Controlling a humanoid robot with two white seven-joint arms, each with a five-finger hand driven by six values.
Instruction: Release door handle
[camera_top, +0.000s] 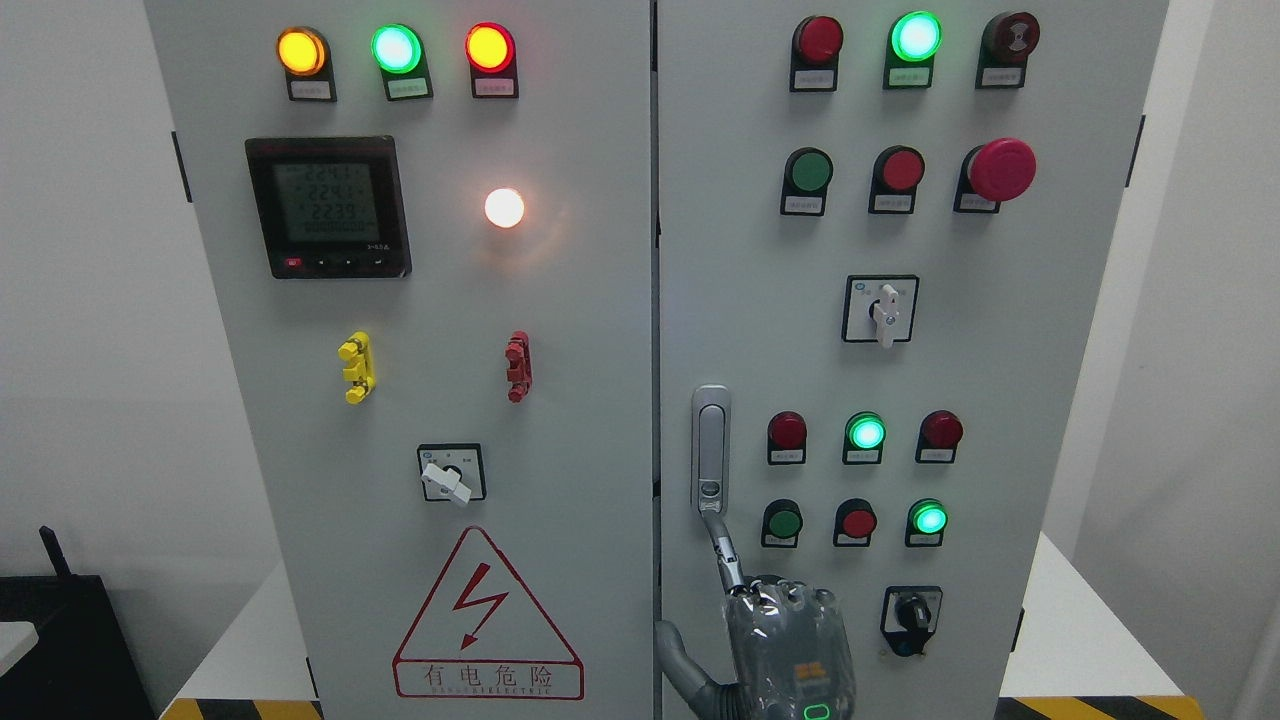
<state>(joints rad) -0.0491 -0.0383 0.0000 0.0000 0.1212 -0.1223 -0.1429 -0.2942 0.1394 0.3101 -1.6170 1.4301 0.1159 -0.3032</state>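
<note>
Handle (710, 440): upright on right door (740, 250), hard by that door's left edge, just right of the seam (655, 300) against left door (560, 450). Both doors flush and shut, the seam a narrow dark line from top to bottom.

Right hand (790, 640): up from the bottom edge right of the middle, back toward the camera, below the handle. Index finger (725, 550) stretched up, tip at the handle's lower end; touching or a hair apart, cannot tell. Thumb (675, 650) out to the left, over the seam. Other fingers folded away behind the knuckles. Nothing gripped, the handle's bar free along its whole length.

Room: bare panel above the handle and between it and the seam. To its right, near, a red lamp (787, 431) and a green button (782, 522); just right of the hand, a black switch (912, 612). Left of the thumb, across the seam, a warning triangle (487, 615).

Counter (1080, 640) white on either side of the cabinet's foot, with a striped yellow-black front edge. Black box (60, 640) at lower left, well apart.
</note>
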